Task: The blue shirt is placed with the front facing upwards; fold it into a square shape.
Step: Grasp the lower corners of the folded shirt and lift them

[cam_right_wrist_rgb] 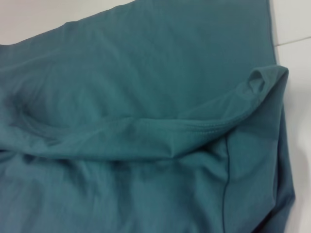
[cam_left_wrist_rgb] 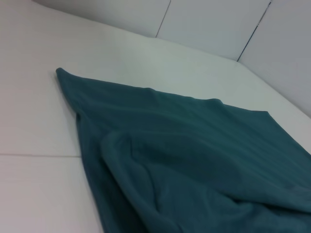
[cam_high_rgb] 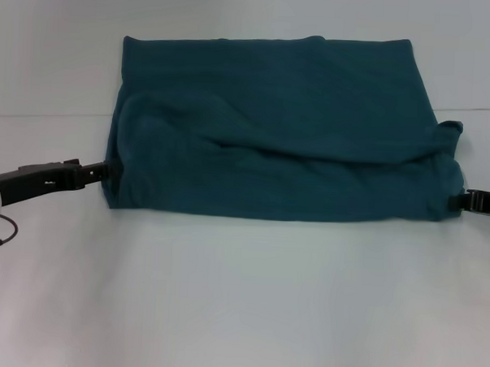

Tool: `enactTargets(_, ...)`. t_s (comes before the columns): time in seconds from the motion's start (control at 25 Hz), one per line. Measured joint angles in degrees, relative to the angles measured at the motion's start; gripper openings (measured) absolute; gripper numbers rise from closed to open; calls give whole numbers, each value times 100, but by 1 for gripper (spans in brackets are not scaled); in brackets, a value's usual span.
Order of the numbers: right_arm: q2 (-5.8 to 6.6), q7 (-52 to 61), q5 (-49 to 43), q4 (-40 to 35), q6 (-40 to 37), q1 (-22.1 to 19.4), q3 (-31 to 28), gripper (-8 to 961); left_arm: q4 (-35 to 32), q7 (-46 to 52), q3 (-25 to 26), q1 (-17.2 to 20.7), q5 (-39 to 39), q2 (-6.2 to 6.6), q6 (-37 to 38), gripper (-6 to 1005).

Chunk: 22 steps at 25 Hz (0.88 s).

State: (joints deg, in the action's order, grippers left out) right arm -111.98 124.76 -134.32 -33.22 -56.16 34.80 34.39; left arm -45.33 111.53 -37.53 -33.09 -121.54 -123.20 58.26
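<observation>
Two grippers at the blue shirt (cam_high_rgb: pixel 271 136), left gripper (cam_high_rgb: pixel 107 171) at nine o'clock, right gripper (cam_high_rgb: pixel 457 201) at three.
I cannot tell how the jaws stand; an uneven pull could bunch its loose top fold.

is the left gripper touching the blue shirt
Not touching. In the head view the left gripper tip is above the blue shirt at its left edge; I cannot tell how its jaws stand.

No lettering or label can be read on the blue shirt (cam_high_rgb: pixel 271 136).
</observation>
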Motion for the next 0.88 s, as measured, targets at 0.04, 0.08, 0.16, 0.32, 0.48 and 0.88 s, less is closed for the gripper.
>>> enactTargets(0.04, 5, 0, 3, 0, -11, -4, -3, 19, 17, 0, 0, 0, 0, -2, -13, 828)
enactTargets(0.08, 9, -7, 5, 0, -23, -6, -6, 19, 41, 0, 0, 1, 0, -4, -33, 828)
enactTargets(0.16, 17, -42, 9, -4, -40, -10, -16, 20, 99, -15, 0, -8, -1, -9, -74, 828)
enactTargets(0.32, 26, -62, 12, -10, -55, -10, -27, 20, 235, -78, 0, -47, -2, -13, -150, 828)
enactTargets(0.48, 29, -64, 12, -10, -63, -15, -23, 20, 409, -205, -13, -137, -3, -43, -309, 828)
enactTargets(0.88, 36, -66, 12, -10, -71, -35, -29, 19, 989, -540, -432, -503, -3, -64, -886, 828)
